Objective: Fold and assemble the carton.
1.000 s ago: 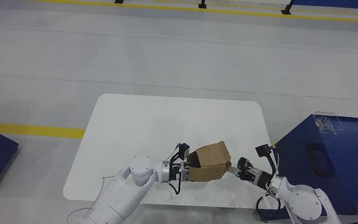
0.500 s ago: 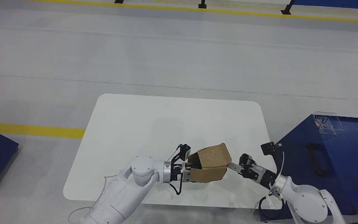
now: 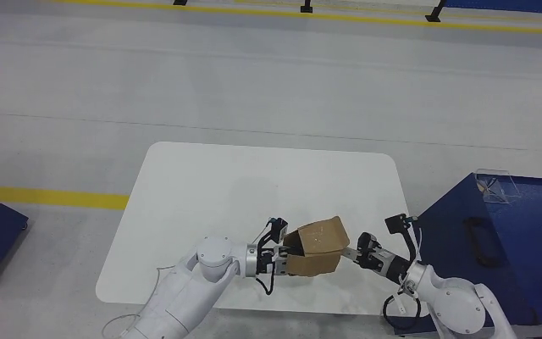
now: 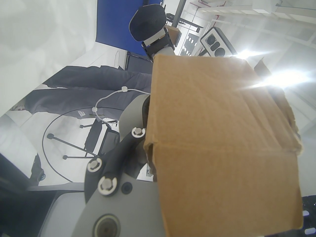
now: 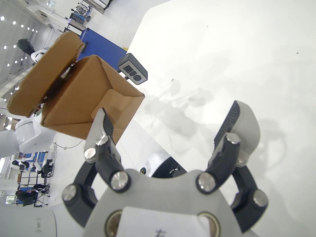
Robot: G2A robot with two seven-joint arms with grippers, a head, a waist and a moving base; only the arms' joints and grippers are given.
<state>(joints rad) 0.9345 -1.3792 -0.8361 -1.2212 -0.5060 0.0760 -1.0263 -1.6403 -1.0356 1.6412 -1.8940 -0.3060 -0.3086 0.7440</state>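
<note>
Brown cardboard: the carton (image 3: 315,246) hangs over the near part of the white table (image 3: 212,186). One large flap (image 5: 49,75) is tilted and not pressed flat. My left pincer (image 3: 275,254) sits at one end of the carton, clamped on its wall. In the left wrist view one finger (image 4: 128,134) lies against the outside of that panel. My right pincer (image 3: 354,252) sits at the carton's opposite end, spread wide and holding nothing. One of its fingertips (image 5: 102,120) overlaps the carton's lower corner, but I cannot tell whether it touches.
</note>
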